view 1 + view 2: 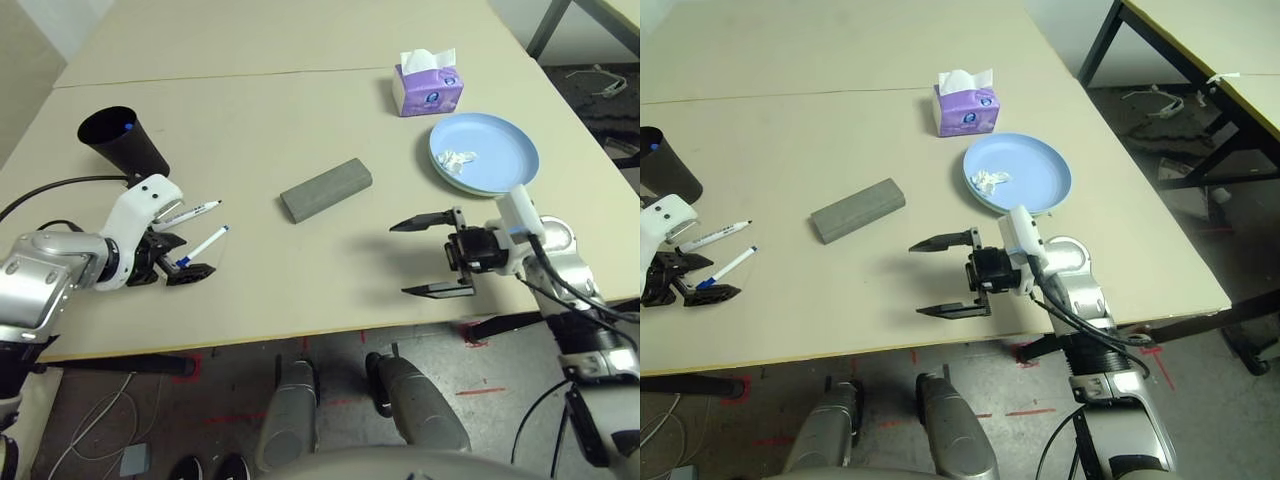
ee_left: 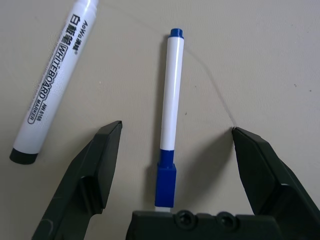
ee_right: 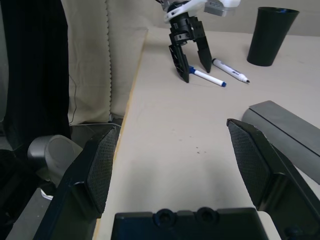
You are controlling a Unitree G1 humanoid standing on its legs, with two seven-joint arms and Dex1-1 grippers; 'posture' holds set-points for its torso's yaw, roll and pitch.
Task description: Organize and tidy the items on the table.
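Note:
My left gripper (image 1: 185, 258) stands open low over the table (image 1: 250, 110), its fingers straddling the capped end of the blue-capped white marker (image 2: 168, 125). The black-capped marker (image 2: 52, 85) lies just beside it, outside the jaws. Behind them a black cup (image 1: 122, 140) stands with something blue inside. The grey glasses case (image 1: 326, 189) lies mid-table. A crumpled white tissue (image 1: 458, 160) rests on the light-blue plate (image 1: 500, 150) at the right. My right gripper (image 1: 402, 260) is open and holds nothing, near the front edge, in front of the plate.
A purple tissue box (image 1: 427, 85) stands behind the plate. A seam runs across the far tabletop. The table's front edge lies close to both grippers. A second table's dark legs (image 1: 1120, 50) stand at the far right.

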